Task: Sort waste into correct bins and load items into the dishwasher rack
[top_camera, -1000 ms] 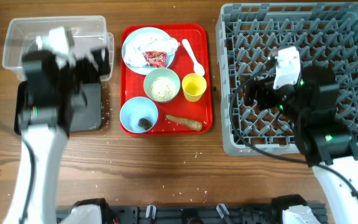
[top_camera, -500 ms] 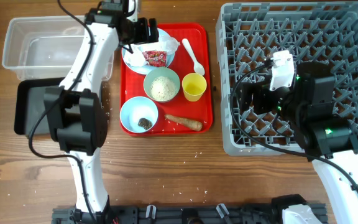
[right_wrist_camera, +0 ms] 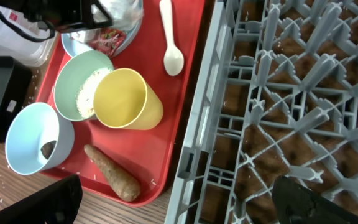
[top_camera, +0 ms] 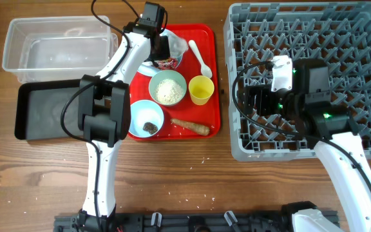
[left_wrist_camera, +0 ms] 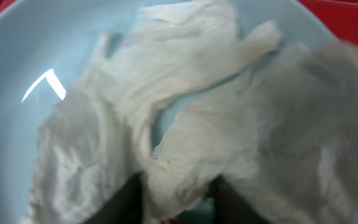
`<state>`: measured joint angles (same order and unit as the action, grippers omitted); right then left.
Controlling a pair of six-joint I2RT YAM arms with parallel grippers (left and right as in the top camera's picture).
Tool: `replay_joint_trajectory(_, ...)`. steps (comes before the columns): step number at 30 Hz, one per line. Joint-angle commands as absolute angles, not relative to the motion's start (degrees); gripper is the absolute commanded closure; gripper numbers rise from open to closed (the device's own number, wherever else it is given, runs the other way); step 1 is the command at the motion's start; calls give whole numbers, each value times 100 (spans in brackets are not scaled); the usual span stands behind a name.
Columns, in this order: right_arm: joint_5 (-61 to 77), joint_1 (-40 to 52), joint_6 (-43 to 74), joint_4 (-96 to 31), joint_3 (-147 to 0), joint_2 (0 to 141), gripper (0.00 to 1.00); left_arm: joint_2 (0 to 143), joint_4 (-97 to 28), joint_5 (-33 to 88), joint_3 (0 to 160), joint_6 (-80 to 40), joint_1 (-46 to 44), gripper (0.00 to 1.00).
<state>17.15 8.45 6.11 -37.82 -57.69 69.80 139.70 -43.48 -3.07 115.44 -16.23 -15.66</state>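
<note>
My left gripper [top_camera: 162, 48] is down on the pale plate [top_camera: 180, 55] at the back of the red tray, shut on the crumpled white tissue [left_wrist_camera: 185, 124]. In its wrist view the tissue bunches between the two dark fingers [left_wrist_camera: 129, 202] of that gripper [left_wrist_camera: 178, 202]. The red wrapper [top_camera: 166, 63] lies beside it. The green bowl [top_camera: 167, 88] holds rice [right_wrist_camera: 89, 96], and the blue bowl [top_camera: 145, 119] holds the dark lump [right_wrist_camera: 47, 147]. Yellow cup [top_camera: 201, 89], spoon [top_camera: 199, 59] and carrot-like root [top_camera: 190, 126] rest on the tray. My right gripper [right_wrist_camera: 185, 202] hangs open over the rack's [top_camera: 314, 38] left wall.
The clear tub [top_camera: 57, 42] and the black tray [top_camera: 47, 109] stand left of the red tray [top_camera: 208, 38]. The grey rack fills the right side, its pegs upright. Rice grains are scattered on the wooden table.
My left arm has swung from over the bins to the plate and closed its jaws on the tissue. The right gripper has drifted a little left, still open.
</note>
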Motion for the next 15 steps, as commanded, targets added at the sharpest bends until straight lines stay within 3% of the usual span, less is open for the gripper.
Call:
replay_joint_trajectory(1, 1815, 860, 775, -3809, -5881, 7002, 0, 14328, -4431, -163, 11500, -1675, -1612, 96)
replay_joint_trajectory(7, 1813, 860, 768, -3822, -5881, 7002, 0, 13701, -4460, -161, 11638, -1678, -1417, 96)
replay_joint_trajectory(15, 1813, 860, 781, -3776, -5881, 7002, 0, 11784, -4471, -158, 11660, -1675, -346, 96)
